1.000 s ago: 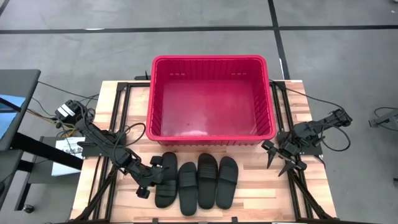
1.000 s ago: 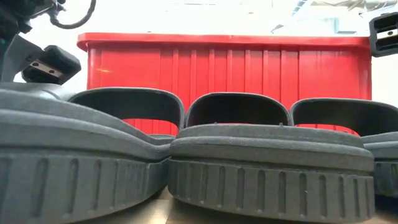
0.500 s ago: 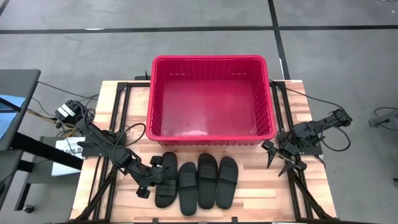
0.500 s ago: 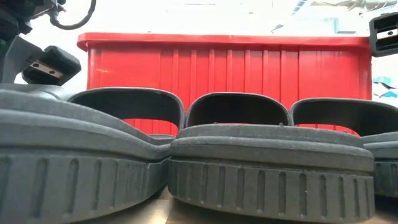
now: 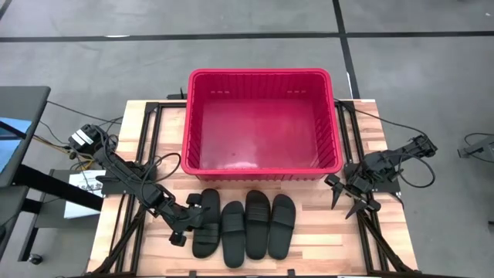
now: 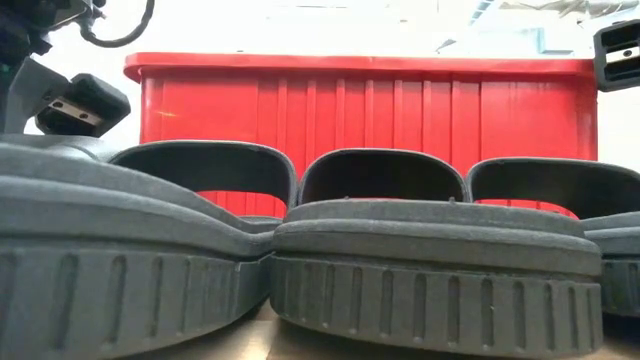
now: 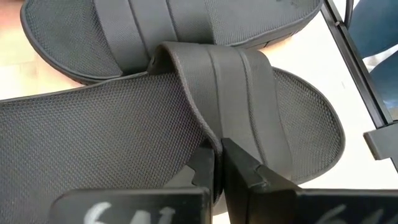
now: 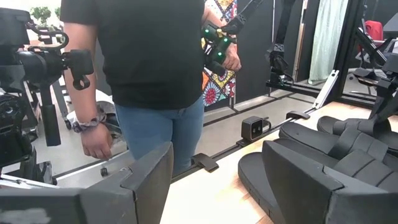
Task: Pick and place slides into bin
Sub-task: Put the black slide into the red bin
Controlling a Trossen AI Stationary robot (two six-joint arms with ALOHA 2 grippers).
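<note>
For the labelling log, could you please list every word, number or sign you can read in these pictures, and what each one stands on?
None can be read for certain.
White marks on the left pincer's dark body, seen at the edge of the left wrist view: cut off, unreadable.
White sheet at the table's left edge: print too small to read.
Sandals and red basket: no lettering shows.

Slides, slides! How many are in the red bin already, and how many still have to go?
None yet: the bin looks empty. The left gripper has its jaws shut on the strap of the leftmost slide, which still lies on the table. All four slides remain. The right gripper waits open beside the bin.
</note>
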